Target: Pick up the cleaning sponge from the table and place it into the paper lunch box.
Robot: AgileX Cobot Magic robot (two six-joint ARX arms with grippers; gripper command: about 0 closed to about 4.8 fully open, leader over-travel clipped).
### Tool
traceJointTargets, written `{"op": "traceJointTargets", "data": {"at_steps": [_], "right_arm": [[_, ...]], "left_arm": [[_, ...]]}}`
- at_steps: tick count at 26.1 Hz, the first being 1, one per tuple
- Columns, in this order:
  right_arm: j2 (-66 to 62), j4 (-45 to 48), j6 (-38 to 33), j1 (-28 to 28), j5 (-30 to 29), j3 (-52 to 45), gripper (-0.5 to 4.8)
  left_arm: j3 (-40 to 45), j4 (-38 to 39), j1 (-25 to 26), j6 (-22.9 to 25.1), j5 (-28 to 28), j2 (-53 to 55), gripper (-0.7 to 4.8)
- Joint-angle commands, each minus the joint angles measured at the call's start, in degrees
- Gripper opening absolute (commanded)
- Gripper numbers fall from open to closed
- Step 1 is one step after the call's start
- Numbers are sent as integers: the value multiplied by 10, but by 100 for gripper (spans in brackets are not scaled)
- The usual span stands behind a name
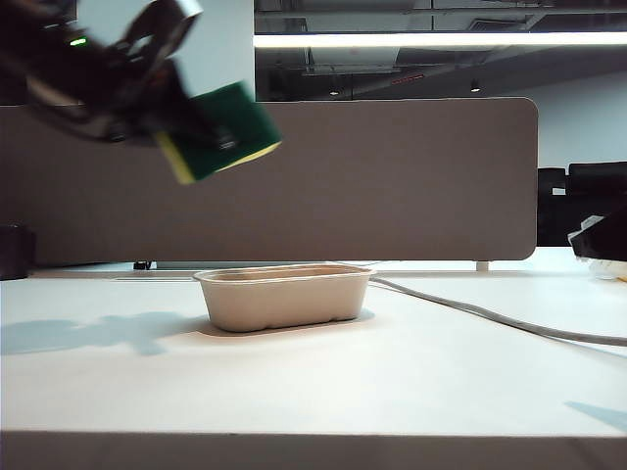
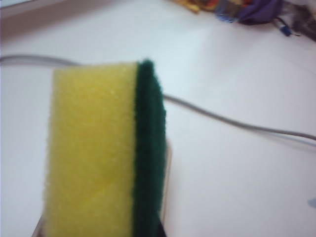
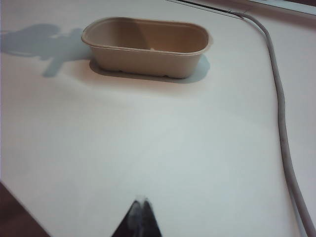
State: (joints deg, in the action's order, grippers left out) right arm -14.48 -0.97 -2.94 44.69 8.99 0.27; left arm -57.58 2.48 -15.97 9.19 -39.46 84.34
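The sponge (image 1: 220, 129) is gripped in the closed left gripper (image 1: 186, 127), high above the table (image 1: 313, 382) and left of the box (image 1: 284, 296). The right gripper (image 3: 139, 205), fingers pressed together and empty, is held low over bare table. A grey cable (image 1: 490, 318) is laid right of the box; a divider (image 1: 392, 176) stands behind.

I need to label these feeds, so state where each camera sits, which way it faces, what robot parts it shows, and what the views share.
Exterior view: low at the table edge, facing the divider; left gripper lifted, shut on the cleaning sponge.
Left wrist view: on the left arm, looking down past the sponge at the table.
Right wrist view: on the right arm, looking over its shut right gripper toward the paper lunch box.
Shared: the grey cable shows in all three; the box in exterior and right wrist.
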Motion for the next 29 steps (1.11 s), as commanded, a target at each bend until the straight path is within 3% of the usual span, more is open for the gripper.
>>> {"op": "traceJointTargets", "data": {"at_steps": [1,7,13,14,18,19,20,22,24,25,29], "right_arm": [[0,7,0,0,1,0,-5],[0,8,0,0,1,0,-5],[0,8,0,0,1,0,-5],[0,8,0,0,1,0,-5],[0,8,0,-1,1,0,-5],[0,8,0,-2,1,0,-5],[0,8,0,-4,1,0,-5],[0,8,0,-18,-1,0,-5],[1,8,0,-42,-1,0,-5],[2,8,0,-64,-1,0,-5],[28,8,0,-142,-1,0,-5]], "left_arm": [[-73,23,-34,5,28,65,-5],[-166,95,-61,13,63,195,15],[-166,108,-61,13,65,206,467],[-166,108,-61,13,65,206,479],[-167,108,-61,-14,62,195,479],[-167,120,-61,-23,58,172,88],[-167,126,-61,-22,57,159,-23],[-163,136,-61,-19,68,98,-3],[-146,120,-73,-24,120,27,-3],[-120,94,-97,-28,188,-29,-3],[-10,-7,-177,-63,263,-189,-3]]}}
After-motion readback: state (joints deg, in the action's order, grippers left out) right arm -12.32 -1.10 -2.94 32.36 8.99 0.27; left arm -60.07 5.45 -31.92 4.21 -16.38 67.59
